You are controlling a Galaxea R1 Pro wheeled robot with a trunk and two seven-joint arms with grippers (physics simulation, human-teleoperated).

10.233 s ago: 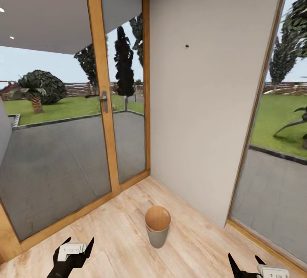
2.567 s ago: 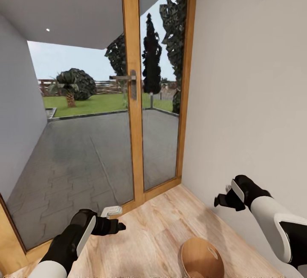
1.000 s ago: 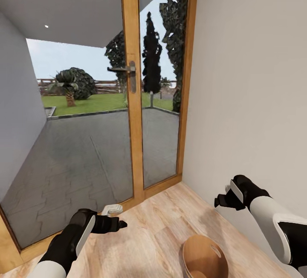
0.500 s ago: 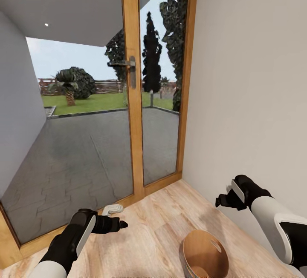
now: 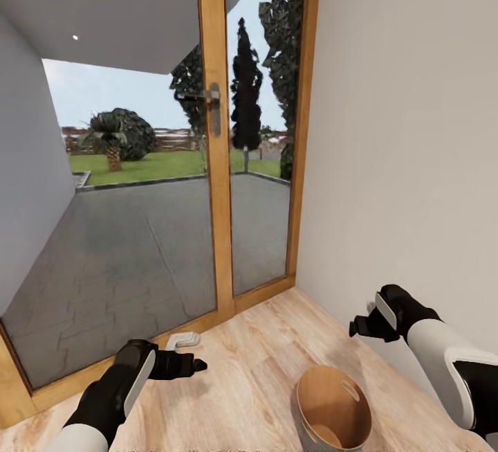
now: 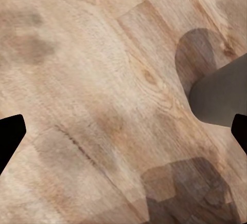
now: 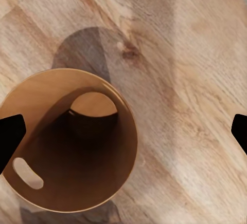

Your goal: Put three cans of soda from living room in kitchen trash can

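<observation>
Corner of a room: light wood floor [image 5: 256, 376], plain pale wall [image 5: 408, 133] on the right, wood-framed glass doors [image 5: 214, 182] ahead with a metal lever handle [image 5: 207, 102]. Beyond the glass, grey paved terrace, lawn, trees.

Tash can [image 5: 333, 410] upright on the floor at the lower edge of the head view, near the wall, between the two arms and closer to the right one. Round, tapering toward the base; coppery brown inside, thin pale grey rim outside. Oval handle cut-out through the wall near the rim. Seen from above in the right wrist view [image 7: 69, 139]: open mouth, round bottom visible deep inside, interior otherwise in shadow; contents, if any, cannot be made out. Grey outer wall of the same can [image 6: 221, 98] at the edge of the left wrist view, shadow cast on the floor beside it.

Left gripper [image 5: 187, 363] low over the floor, left of the can, well apart from it. Fingertips at opposite edges of the left wrist view, spread wide, nothing between.

Right gripper [image 5: 361, 325] raised above and just behind the can, near the wall. Fingers likewise wide apart in the right wrist view, holding nothing, can mouth directly below.
</observation>
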